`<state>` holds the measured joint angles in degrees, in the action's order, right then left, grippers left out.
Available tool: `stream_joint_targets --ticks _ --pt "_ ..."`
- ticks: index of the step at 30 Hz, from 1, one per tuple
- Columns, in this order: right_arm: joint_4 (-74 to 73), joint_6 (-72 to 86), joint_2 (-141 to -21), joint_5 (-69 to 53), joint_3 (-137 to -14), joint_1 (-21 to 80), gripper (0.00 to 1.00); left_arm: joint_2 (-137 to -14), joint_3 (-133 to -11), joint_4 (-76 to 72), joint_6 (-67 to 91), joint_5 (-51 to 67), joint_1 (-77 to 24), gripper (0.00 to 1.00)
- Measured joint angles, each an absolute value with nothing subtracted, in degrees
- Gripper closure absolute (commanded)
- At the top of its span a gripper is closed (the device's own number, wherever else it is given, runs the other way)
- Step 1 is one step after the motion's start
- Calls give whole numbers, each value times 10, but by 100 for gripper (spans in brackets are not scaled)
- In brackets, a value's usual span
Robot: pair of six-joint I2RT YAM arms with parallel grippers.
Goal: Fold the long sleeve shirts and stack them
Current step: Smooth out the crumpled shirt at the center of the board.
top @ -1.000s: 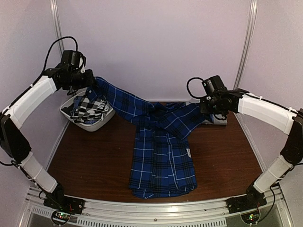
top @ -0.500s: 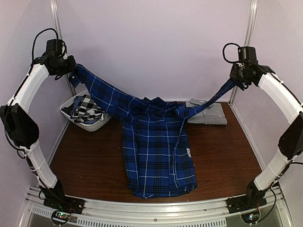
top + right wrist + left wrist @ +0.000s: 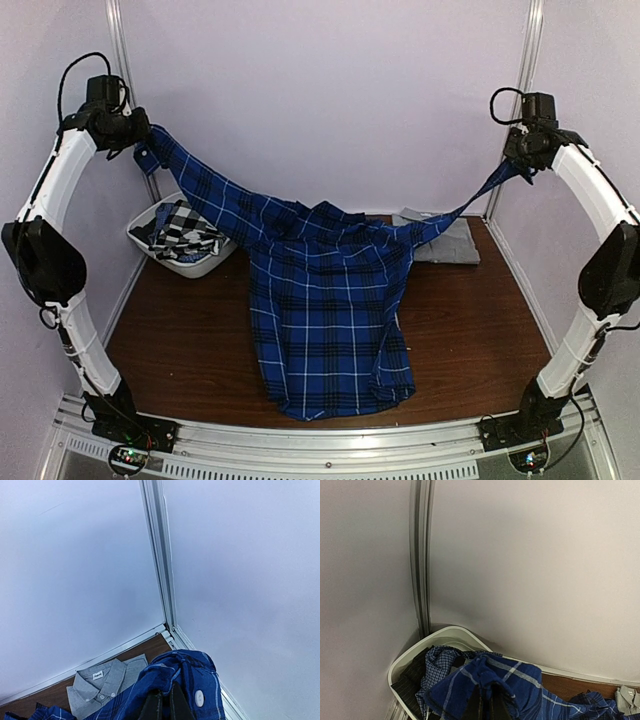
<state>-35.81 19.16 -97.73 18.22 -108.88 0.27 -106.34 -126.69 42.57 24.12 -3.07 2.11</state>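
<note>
Royal-blue plaid cloth, the long sleeve shirt point(image 3: 325, 310) lies body-flat on the dark wood bench point(image 3: 480, 320), its sleeves stretched upward. The left gripper point(image 3: 140, 138) and right gripper point(image 3: 518, 165) each pinch a sleeve end, held high. A folded grey shirt point(image 3: 450, 243) lies under the right sleeve, and a white plastic basket point(image 3: 205, 266) holding the black-and-white check shirt point(image 3: 180, 235) sits under the left.

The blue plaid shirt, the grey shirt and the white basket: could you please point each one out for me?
blue plaid shirt point(image 3: 325, 310), top external view, on its spread body panel.
grey shirt point(image 3: 98, 681), right wrist view, just below its collar.
white basket point(image 3: 198, 266), top external view, on its near outer wall.
</note>
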Motion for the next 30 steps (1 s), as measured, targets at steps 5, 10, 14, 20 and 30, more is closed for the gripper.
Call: stream_joint_targets --ticks 5,10,14,20,30 --pt "-370 184 -1019 165 -1134 -18 100 -1099 -1298 432 239 -20 23 100" --pt "-366 182 -1030 126 -1133 -26 100 -1116 -1290 434 239 16 20 100" --pt "-331 180 -1021 96 -1068 -11 100 -1112 -1242 418 232 36 -1 100" --pt "-301 172 -1027 83 -947 68 94 -1107 -1103 382 222 43 -107 100" --pt "-286 160 -1057 75 -891 134 49 -1107 -1017 357 225 57 -157 63"
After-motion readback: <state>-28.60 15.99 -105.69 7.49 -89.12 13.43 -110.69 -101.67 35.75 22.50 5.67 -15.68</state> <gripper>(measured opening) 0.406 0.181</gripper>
